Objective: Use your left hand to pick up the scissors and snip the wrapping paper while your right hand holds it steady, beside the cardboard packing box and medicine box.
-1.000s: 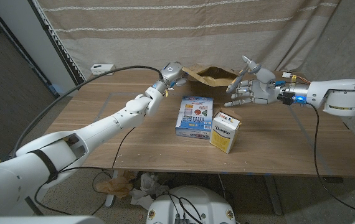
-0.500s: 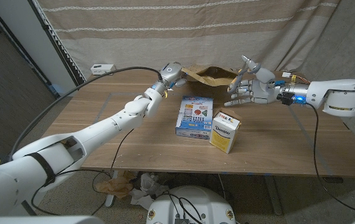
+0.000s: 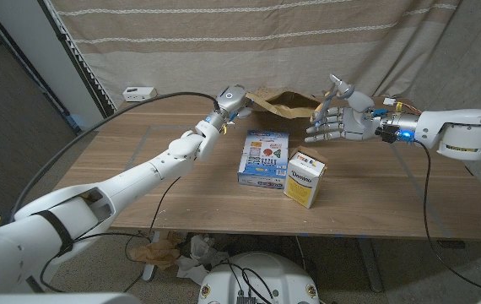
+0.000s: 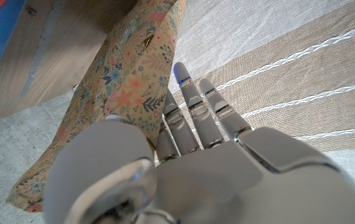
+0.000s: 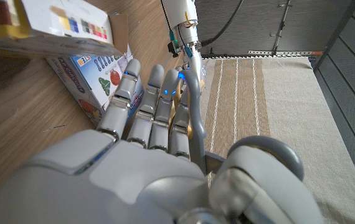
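Note:
The wrapping paper [image 3: 278, 102] lies crumpled at the table's far middle; it looks brown in the head view and floral in the left wrist view [image 4: 127, 81]. My left hand [image 3: 230, 100] is at its left end with its fingers [image 4: 193, 115] straight along the paper's edge. The thumb sits in front of the sheet, and my hand grips it. My right hand [image 3: 337, 123] hovers at the paper's right end with fingers [image 5: 156, 93] spread and thumb up, holding the scissors. A blue medicine box [image 3: 264, 156] lies nearer the front.
A white and yellow carton [image 3: 305, 177] stands next to the blue box on its right. A small white device [image 3: 139, 91] sits at the table's [image 3: 139, 186] far left corner. A striped curtain hangs close behind. Coloured wires [image 3: 395, 105] lie behind the right wrist.
My left hand has stayed still at the paper's end. My right hand has eased a little to the right. The paper and boxes have stayed put.

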`<action>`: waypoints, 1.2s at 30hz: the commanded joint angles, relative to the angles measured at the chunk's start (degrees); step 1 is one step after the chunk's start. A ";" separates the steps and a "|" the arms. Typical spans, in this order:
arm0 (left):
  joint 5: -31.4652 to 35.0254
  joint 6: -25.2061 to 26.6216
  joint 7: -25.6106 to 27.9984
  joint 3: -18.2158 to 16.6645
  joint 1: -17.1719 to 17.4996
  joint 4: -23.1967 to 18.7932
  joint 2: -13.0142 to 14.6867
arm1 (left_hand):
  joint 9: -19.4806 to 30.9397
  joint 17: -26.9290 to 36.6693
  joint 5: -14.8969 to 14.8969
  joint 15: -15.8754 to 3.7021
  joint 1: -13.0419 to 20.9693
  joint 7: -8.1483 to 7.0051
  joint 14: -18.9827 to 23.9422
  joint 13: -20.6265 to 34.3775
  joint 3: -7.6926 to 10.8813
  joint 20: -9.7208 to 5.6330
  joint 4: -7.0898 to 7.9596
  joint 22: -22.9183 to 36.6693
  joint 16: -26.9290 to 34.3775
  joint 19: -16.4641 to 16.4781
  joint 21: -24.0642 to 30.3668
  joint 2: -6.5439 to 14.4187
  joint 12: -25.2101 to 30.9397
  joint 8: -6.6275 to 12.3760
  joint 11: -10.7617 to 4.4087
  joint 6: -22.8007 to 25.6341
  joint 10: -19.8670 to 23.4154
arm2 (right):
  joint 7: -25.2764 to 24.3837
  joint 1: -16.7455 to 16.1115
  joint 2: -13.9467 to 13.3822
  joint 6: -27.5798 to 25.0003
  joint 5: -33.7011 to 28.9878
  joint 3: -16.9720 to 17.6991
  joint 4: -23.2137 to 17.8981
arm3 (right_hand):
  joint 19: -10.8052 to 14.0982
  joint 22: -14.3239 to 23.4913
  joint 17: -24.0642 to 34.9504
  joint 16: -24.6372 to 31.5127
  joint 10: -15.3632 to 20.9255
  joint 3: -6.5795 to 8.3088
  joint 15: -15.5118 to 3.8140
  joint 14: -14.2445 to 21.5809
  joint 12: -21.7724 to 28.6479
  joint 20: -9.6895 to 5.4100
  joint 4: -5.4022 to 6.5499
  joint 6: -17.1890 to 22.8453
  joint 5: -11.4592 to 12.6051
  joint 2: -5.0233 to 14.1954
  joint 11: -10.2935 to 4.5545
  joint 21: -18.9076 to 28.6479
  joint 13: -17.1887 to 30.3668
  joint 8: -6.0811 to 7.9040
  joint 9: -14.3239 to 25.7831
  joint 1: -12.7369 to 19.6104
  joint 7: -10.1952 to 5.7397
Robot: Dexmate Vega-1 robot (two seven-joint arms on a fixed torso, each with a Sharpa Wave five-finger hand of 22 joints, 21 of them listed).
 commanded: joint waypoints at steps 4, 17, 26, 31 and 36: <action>0.23 0.08 -0.73 -0.24 0.22 -0.19 0.05 | 0.07 0.15 0.06 -6.32 -0.19 -0.10 -0.28 0.16 0.64 -3.99 -0.18 0.03 -0.04 0.19 0.19 0.64 0.16 -0.26 0.02 -0.17 0.00 | -0.72 0.76 0.58 0.84 0.07 -1.10 0.67 | -0.56 -0.03 -3.62 -3.71 -3.56 0.25 3.60 -3.96 -7.88 0.39 -0.77 0.84 0.04 0.27 1.18 0.21 -9.07 22.29 7.27 -0.33 0.96; -0.01 -0.44 -1.02 -0.06 -0.05 0.36 -0.20 | 0.09 0.15 0.06 -6.32 -0.56 -0.10 -0.36 0.15 0.94 -4.00 -0.37 0.03 -0.05 0.14 0.29 0.72 0.15 -0.31 0.01 -0.16 -0.09 | -3.54 -0.64 2.07 1.31 1.50 -0.25 0.44 | 0.63 -0.37 -8.18 -6.49 3.03 0.49 3.62 0.37 -16.01 0.47 -1.67 6.09 0.35 1.11 1.03 0.53 -19.40 37.34 7.41 0.28 0.63; -0.01 0.21 -1.57 -0.42 1.00 -1.49 0.46 | 0.09 0.17 0.05 -6.35 -0.78 -0.10 -0.33 0.16 1.08 -3.97 -0.45 0.02 -0.01 0.09 0.35 0.75 0.18 -0.34 0.04 -0.14 -0.07 | -4.13 -2.68 2.84 2.04 0.80 1.30 -0.30 | 1.78 -0.45 -8.41 -6.98 8.48 0.47 2.28 3.18 -16.57 -0.03 -2.00 11.18 0.42 1.35 -0.11 0.72 -21.04 38.62 7.54 0.63 0.65; -0.02 0.85 -2.12 -0.90 1.77 -2.87 0.96 | 0.09 0.17 0.06 -6.34 -0.89 -0.10 -0.37 0.16 1.17 -3.92 -0.53 0.02 -0.02 0.04 0.38 0.75 0.17 -0.41 0.02 -0.25 -0.10 | -4.58 -3.83 3.69 2.43 0.64 2.24 -0.73 | 2.37 -0.52 -8.47 -7.59 10.91 0.46 1.71 4.49 -17.10 -0.44 -2.24 16.21 0.38 1.44 -0.09 0.74 -21.38 38.91 7.69 0.86 0.50; 0.24 1.44 -2.76 -1.23 2.42 -4.06 1.39 | 0.09 0.17 0.06 -6.31 -1.03 -0.11 -0.39 0.17 1.26 -3.89 -0.53 0.02 -0.02 0.01 0.42 0.78 0.18 -0.44 0.03 -0.28 -0.10 | -4.93 -4.32 4.00 2.39 0.47 2.69 -0.91 | 3.25 -0.63 -8.54 -8.34 12.66 0.44 2.08 5.20 -17.70 -0.35 -2.60 22.63 0.37 1.32 0.28 0.83 -21.61 38.97 7.63 1.31 1.46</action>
